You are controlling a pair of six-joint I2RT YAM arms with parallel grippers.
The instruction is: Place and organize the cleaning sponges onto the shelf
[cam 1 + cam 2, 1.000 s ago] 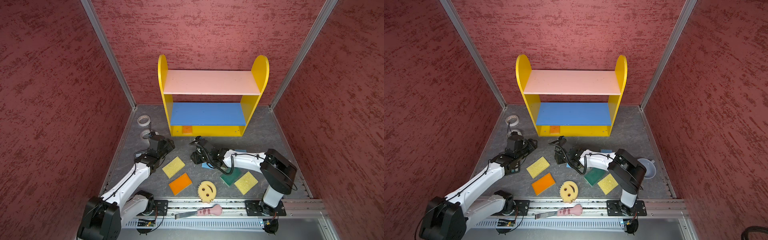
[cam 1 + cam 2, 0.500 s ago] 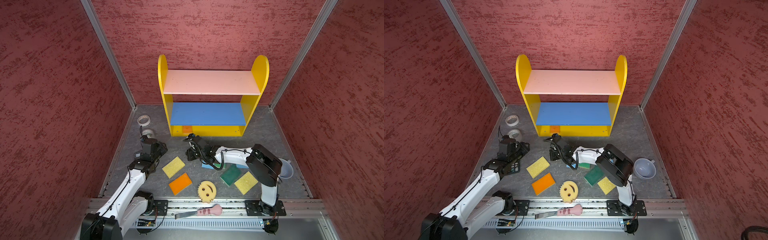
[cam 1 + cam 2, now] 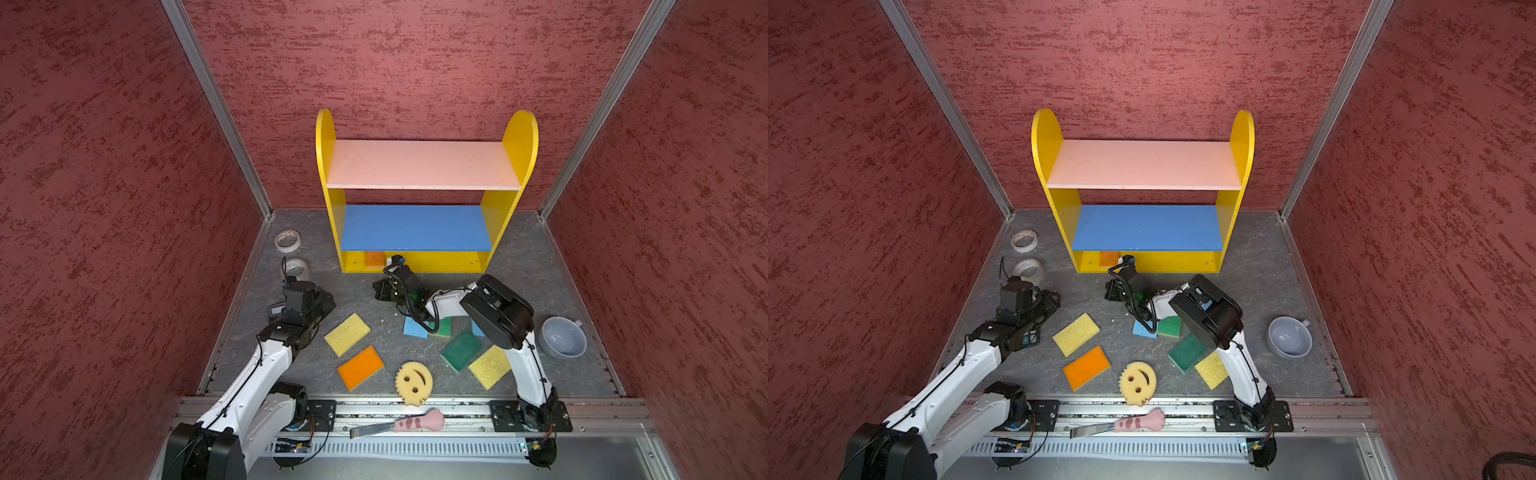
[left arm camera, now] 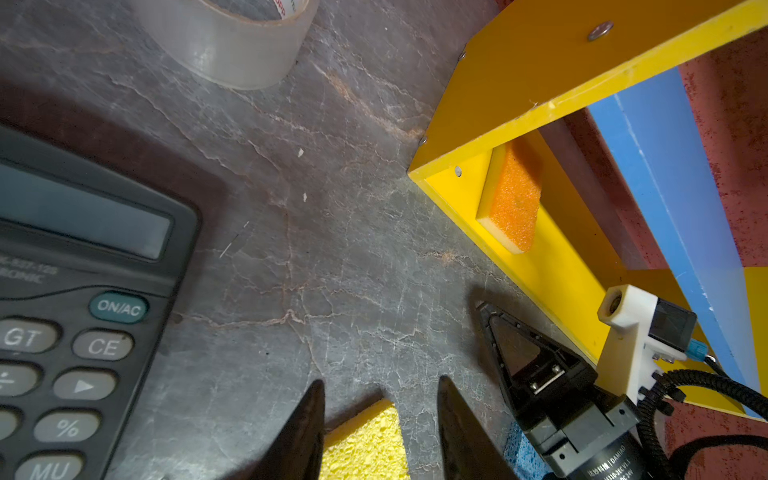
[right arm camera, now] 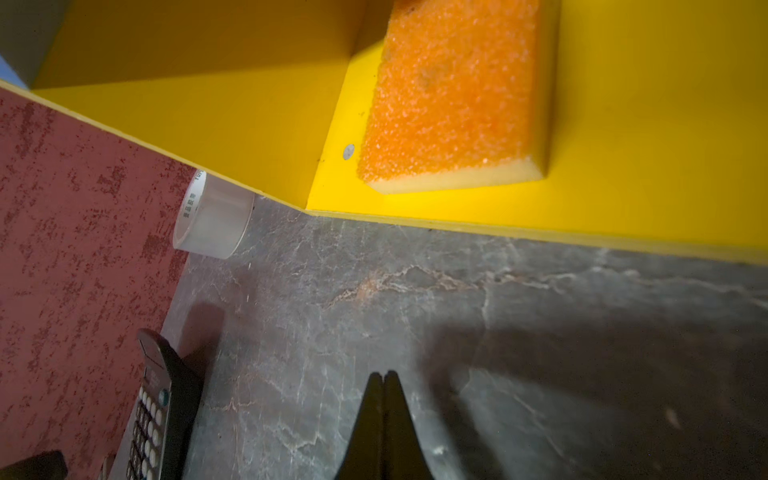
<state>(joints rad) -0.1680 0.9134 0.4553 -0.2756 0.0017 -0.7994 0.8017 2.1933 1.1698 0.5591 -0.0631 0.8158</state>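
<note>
Orange sponge (image 4: 513, 199) on shelf (image 4: 511, 62) base; calculator (image 4: 83, 291) keys "ON/AC", "CE"; left hand (image 4: 380, 380) apart, right hand (image 5: 383, 374) together.

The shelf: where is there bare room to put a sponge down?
The shelf has its pink board and blue board wholly bare. The yellow base looks free from the orange sponge at its left end across to the right panel. The floor in front is crowded with loose sponges.
</note>
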